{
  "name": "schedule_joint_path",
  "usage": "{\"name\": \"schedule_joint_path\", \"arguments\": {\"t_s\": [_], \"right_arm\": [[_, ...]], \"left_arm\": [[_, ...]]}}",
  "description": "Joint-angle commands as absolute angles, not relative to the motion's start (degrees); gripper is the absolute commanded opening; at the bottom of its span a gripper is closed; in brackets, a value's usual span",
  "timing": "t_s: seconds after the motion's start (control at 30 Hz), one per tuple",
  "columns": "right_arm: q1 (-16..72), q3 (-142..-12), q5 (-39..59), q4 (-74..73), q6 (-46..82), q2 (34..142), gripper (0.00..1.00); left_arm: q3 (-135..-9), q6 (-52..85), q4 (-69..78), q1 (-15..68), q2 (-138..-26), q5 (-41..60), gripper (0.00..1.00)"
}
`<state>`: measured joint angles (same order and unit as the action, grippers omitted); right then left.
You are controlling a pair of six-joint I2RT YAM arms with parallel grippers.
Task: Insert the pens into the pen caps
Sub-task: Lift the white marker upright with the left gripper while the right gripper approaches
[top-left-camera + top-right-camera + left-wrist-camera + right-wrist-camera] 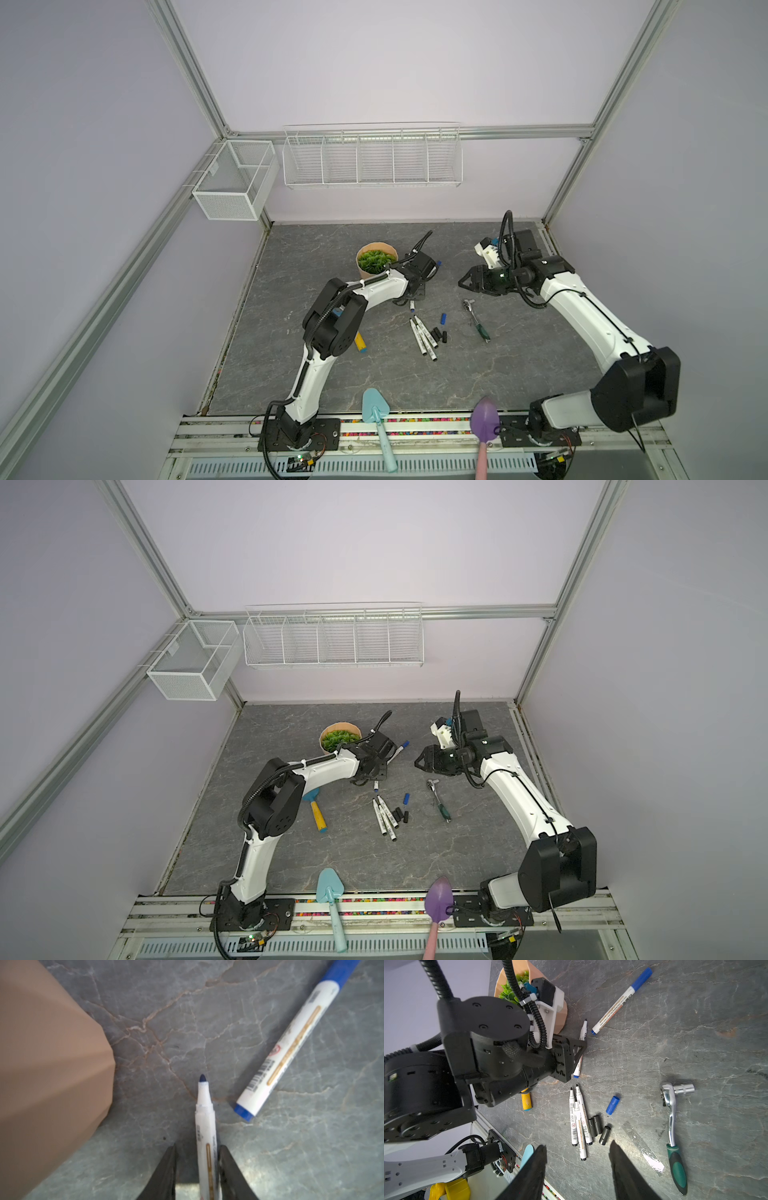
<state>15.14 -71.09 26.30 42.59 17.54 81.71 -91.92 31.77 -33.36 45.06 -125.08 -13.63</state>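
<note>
While the left end effector (198, 1147) stands with its jaws slightly apart around an uncapped blue pen (204, 1118), one finger (228, 1165) against the barrel and the other clear of it, we see that pen's tip pointing out between the brown pot (52, 1064) and a capped blue pen (291, 1043) lying on the table (187, 1012). We find the right end effector (577, 1145) above the table with jaws wide apart and nothing between them. Below it lie three black-tipped pens (578, 1122) side by side, three black caps (595, 1126) just beside them and a blue cap (612, 1105) near.
</note>
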Motion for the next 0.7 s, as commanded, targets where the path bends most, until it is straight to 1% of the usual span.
{"name": "schedule_joint_path", "arguments": {"t_s": [0.0,0.1,0.17,0.3,0.37,0.53,0.6,0.67], "right_arm": [[15.12,-71.10,25.85,42.42,16.95,80.88,0.52],[14.97,-71.31,25.74,42.03,17.32,80.67,0.52],[14.98,-71.78,25.62,42.06,17.59,80.59,0.52],[14.91,-71.98,25.83,41.59,18.22,79.65,0.53],[14.99,-71.81,26.03,40.89,18.69,79.45,0.53],[15.47,-71.79,29.29,35.96,21.45,80.16,0.56],[16.38,-72.82,29.70,34.43,22.30,80.99,0.56],[17.49,-74.18,29.70,33.35,22.99,82.31,0.56]], "left_arm": [[-89.33,31.51,-42.92,45.77,-125.97,-10.73,0.25],[-89.85,30.64,-43.34,45.79,-125.37,-10.82,0.13],[-89.84,30.26,-42.94,45.74,-124.35,-9.97,0.01],[-88.57,28.18,-40.48,45.70,-119.31,-8.34,0.00],[-86.96,25.88,-37.15,45.67,-115.18,-5.91,0.00],[-75.64,20.82,-17.38,45.71,-102.55,4.80,0.00],[-71.35,19.60,-9.48,45.79,-99.52,8.46,0.00],[-69.08,20.11,-4.86,45.79,-98.06,11.04,0.00]]}}
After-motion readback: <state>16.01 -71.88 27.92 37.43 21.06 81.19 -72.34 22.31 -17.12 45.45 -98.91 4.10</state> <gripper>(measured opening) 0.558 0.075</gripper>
